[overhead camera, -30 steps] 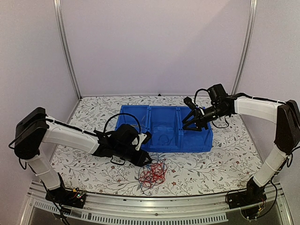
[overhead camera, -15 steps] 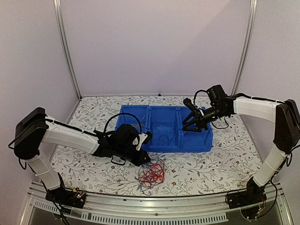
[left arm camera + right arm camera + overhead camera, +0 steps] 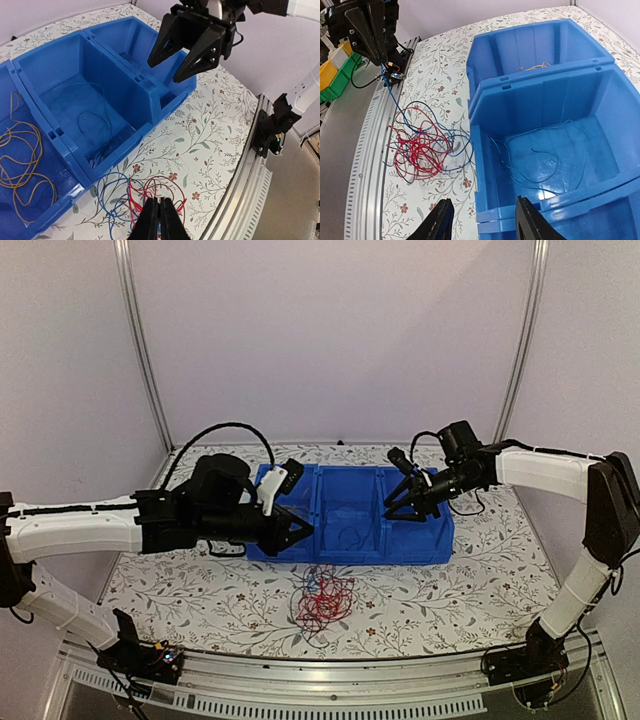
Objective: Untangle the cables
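Note:
A tangle of red and dark blue cables (image 3: 322, 600) lies on the floral table in front of the blue three-compartment bin (image 3: 352, 545). My left gripper (image 3: 306, 531) hangs above the tangle, shut on a dark blue cable (image 3: 392, 92) that runs taut down to the pile (image 3: 417, 145). The left wrist view shows the closed fingers (image 3: 160, 220) over the red loops (image 3: 150, 190). Yellow-tan cables (image 3: 20, 160) lie in the bin's left compartment, thin blue cables (image 3: 95, 120) in the middle one. My right gripper (image 3: 405, 510) is open and empty above the bin's right part (image 3: 484, 222).
A metal rail (image 3: 320, 680) runs along the table's near edge. Green and yellow boxes (image 3: 335, 70) stand off the table beyond the rail. The right arm's base (image 3: 272, 127) sits at the near right corner. The bin's right compartment (image 3: 130, 40) shows no cables.
My left arm has lifted almost straight up above the tangle, drawing a blue cable up with it. The pile shifted slightly. My right gripper has hardly moved.

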